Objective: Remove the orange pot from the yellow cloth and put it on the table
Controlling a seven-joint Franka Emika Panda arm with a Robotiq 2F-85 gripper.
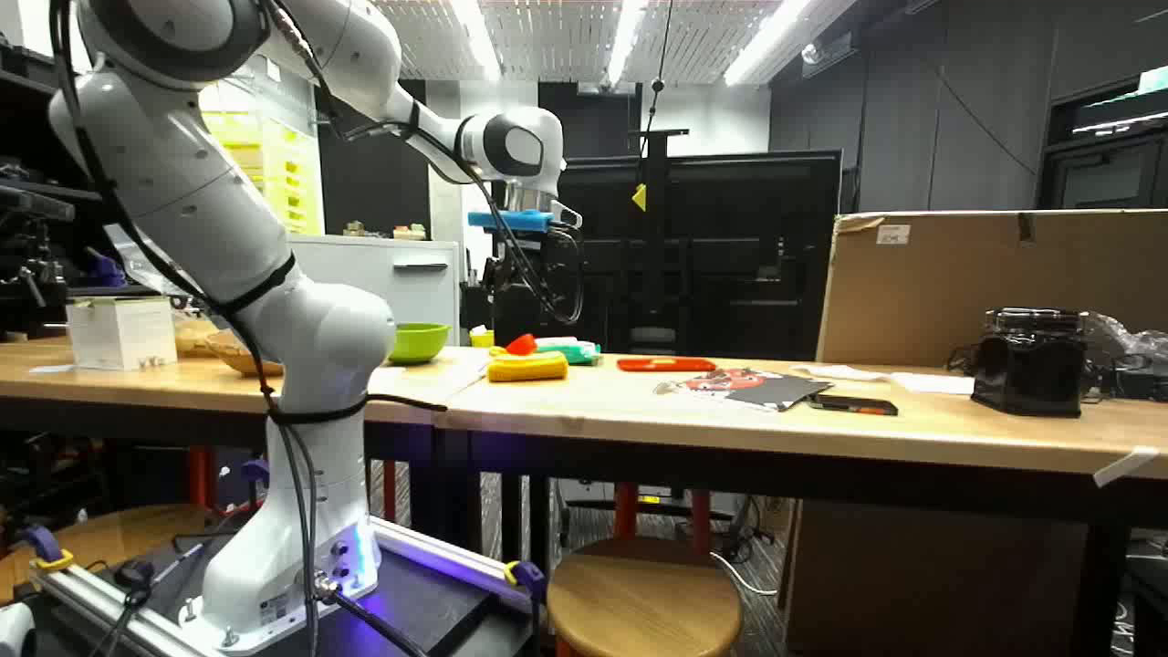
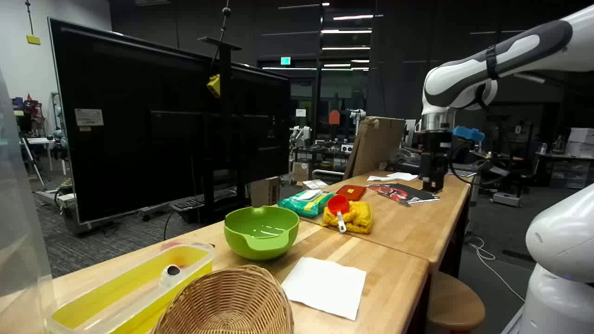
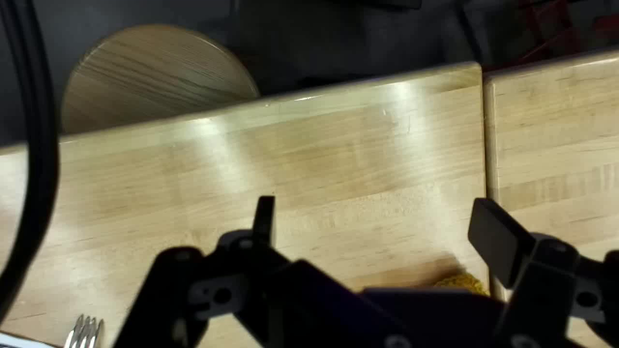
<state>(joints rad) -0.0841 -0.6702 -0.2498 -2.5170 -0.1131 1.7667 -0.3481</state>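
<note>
We see the orange pot [image 2: 338, 204], smooth and round with a pale handle [image 2: 341, 223], resting on the nubbly, folded yellow cloth [image 2: 361, 219], which lies on the grained wooden surface [image 2: 403, 232]. A crinkled green packet [image 2: 301, 208] sits just beside the cloth. In the wrist view, we find the claw [image 3: 378, 223] parted wide, its flat pads [image 3: 495, 244] well apart.

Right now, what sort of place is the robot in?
Probably a robotics lab or workshop. A big white robot arm stands by a long wooden workbench, and what look like more white robot arms show in the background.
</note>
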